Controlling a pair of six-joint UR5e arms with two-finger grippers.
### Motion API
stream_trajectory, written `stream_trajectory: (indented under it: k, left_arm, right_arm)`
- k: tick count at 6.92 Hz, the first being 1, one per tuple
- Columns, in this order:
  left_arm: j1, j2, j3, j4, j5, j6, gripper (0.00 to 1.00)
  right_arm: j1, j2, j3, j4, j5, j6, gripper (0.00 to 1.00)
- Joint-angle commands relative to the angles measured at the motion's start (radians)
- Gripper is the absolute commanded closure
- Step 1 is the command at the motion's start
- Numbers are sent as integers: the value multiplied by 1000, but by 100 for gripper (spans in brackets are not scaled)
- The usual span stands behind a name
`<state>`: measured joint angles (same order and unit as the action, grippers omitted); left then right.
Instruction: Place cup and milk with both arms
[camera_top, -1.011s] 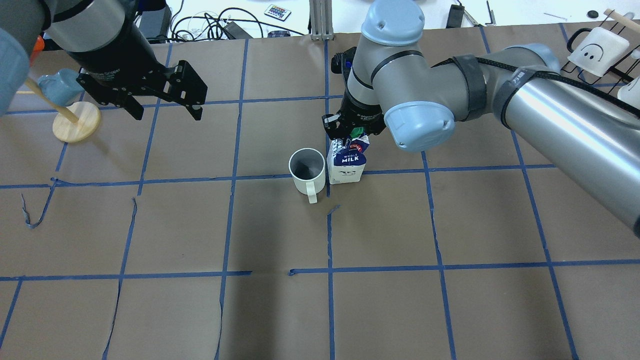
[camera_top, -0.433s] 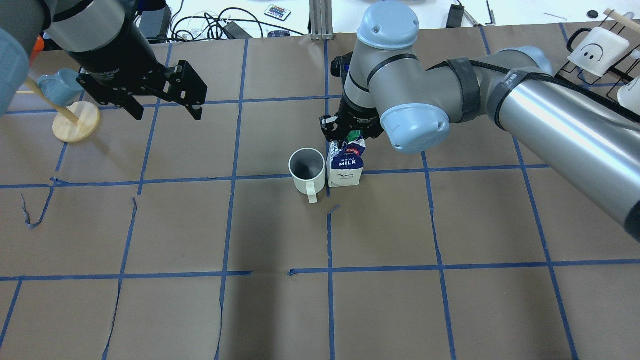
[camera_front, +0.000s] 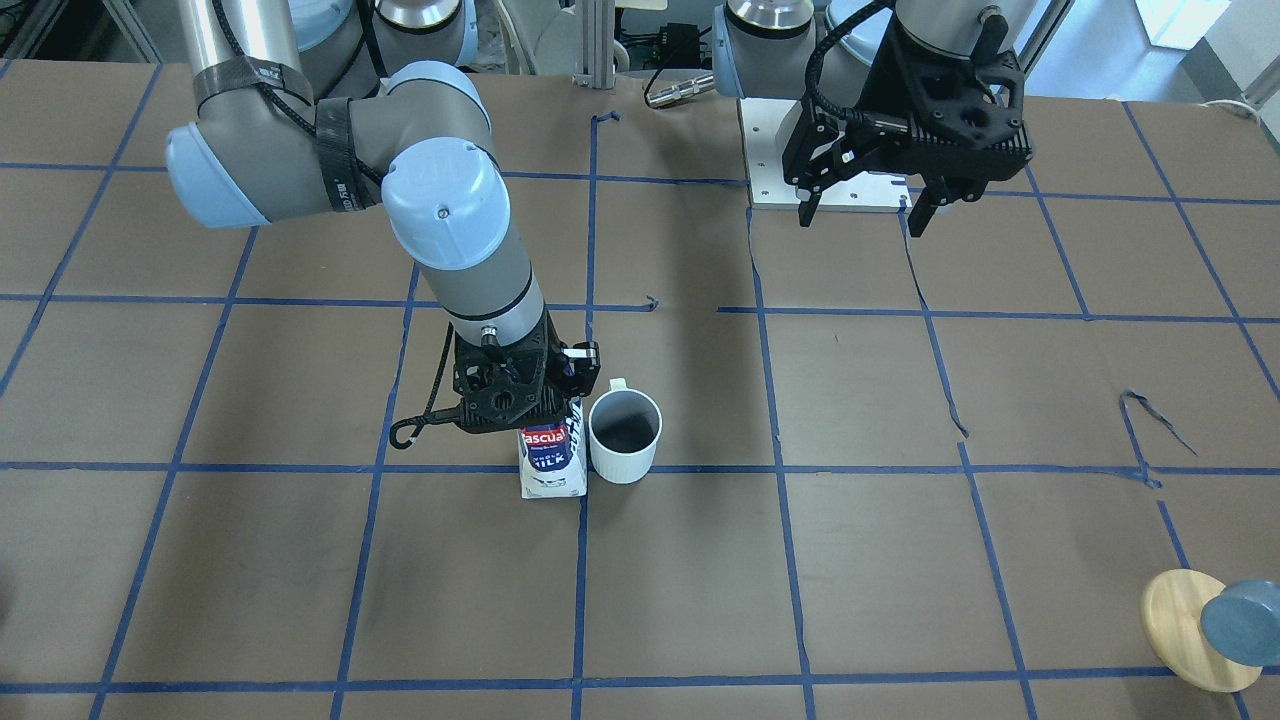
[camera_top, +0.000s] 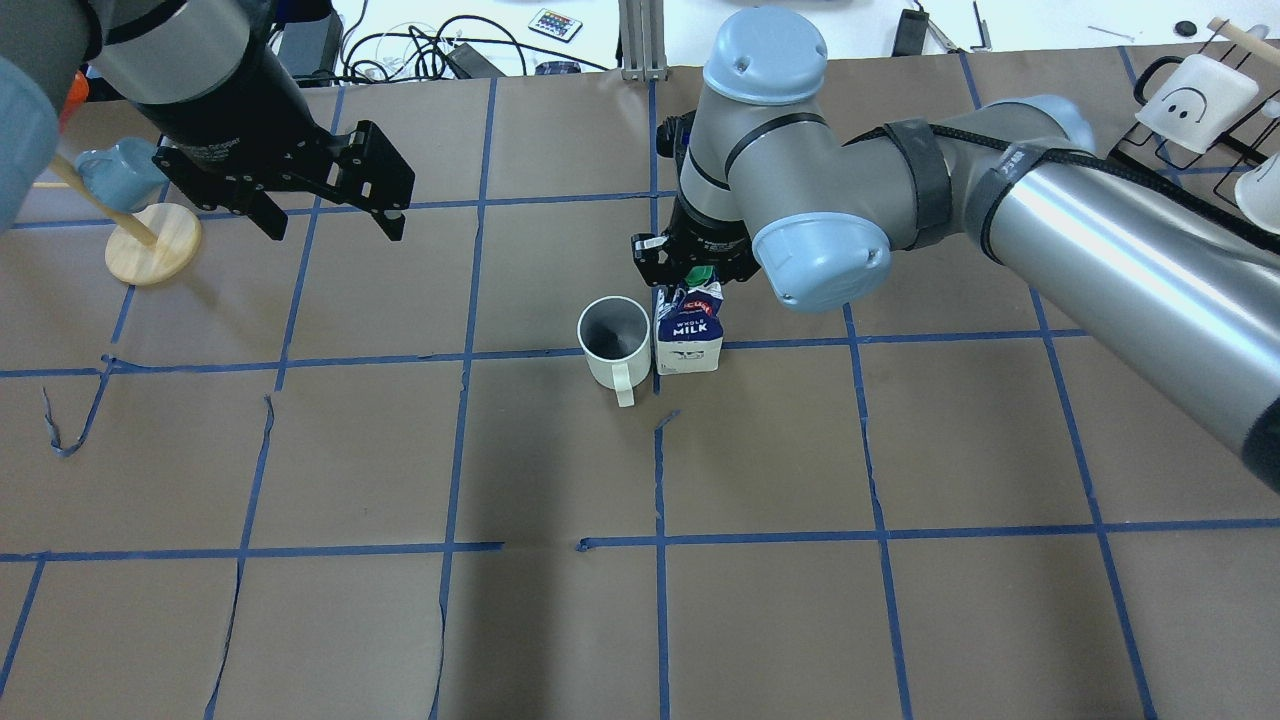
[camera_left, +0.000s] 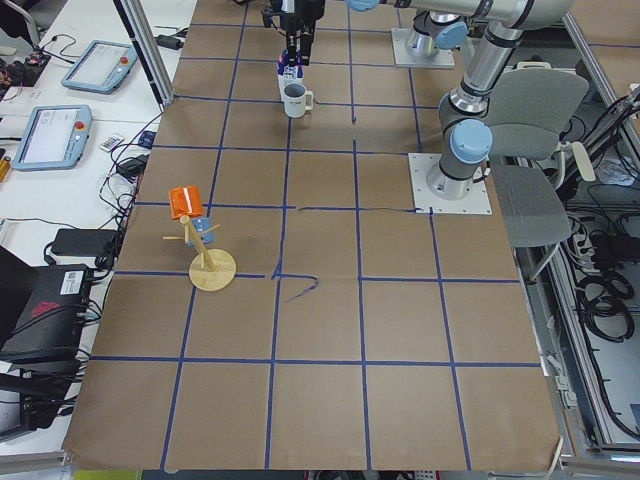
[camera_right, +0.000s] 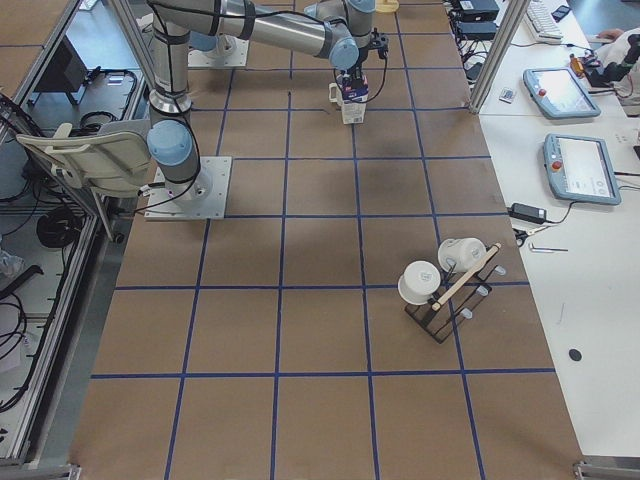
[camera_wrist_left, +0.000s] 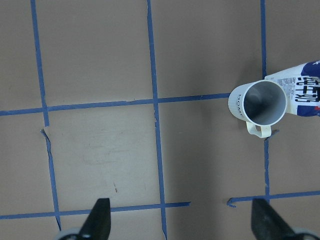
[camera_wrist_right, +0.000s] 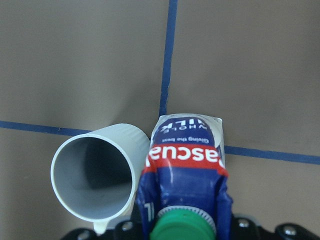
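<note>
Right gripper (camera_front: 512, 405): jaws opening around the top of the milk (camera_top: 688, 342), which we find upright near the middle of the table (camera_top: 560, 620). Left gripper (camera_top: 335, 226): jaws spread wide, raised, well apart from both. Cup (camera_top: 613, 338): upright just beside the milk, handle toward the robot; we cannot tell whether they touch. Wooden stand (camera_top: 152, 243) with blue mug (camera_top: 115, 172) at one end; black rack (camera_right: 437, 318) with white mugs at the other. The wrist hides the right fingertips. The cup shows its white outside and dark grey inside.
</note>
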<state>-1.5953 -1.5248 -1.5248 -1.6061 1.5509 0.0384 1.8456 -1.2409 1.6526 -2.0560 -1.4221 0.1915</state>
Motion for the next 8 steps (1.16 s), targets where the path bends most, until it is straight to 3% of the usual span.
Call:
stream_trajectory:
  k: [1, 3, 5, 7, 8]
  left_arm:
    - [0, 0, 0, 0, 0, 0, 0]
    - [0, 0, 0, 0, 0, 0, 0]
    - [0, 0, 0, 2, 0, 0, 0]
    - [0, 2, 0, 0, 2, 0, 0]
    - [0, 2, 0, 0, 2, 0, 0]
  right_arm:
    - [1, -2, -13, 0, -3, 20, 0]
    - [-6, 1, -104, 16, -41, 13, 0]
    - [-70, -3, -254, 155, -182, -106, 0]
    - [-249, -128, -254, 277, -179, -201, 0]
    - [-259, -203, -228, 290, -181, -248, 0]
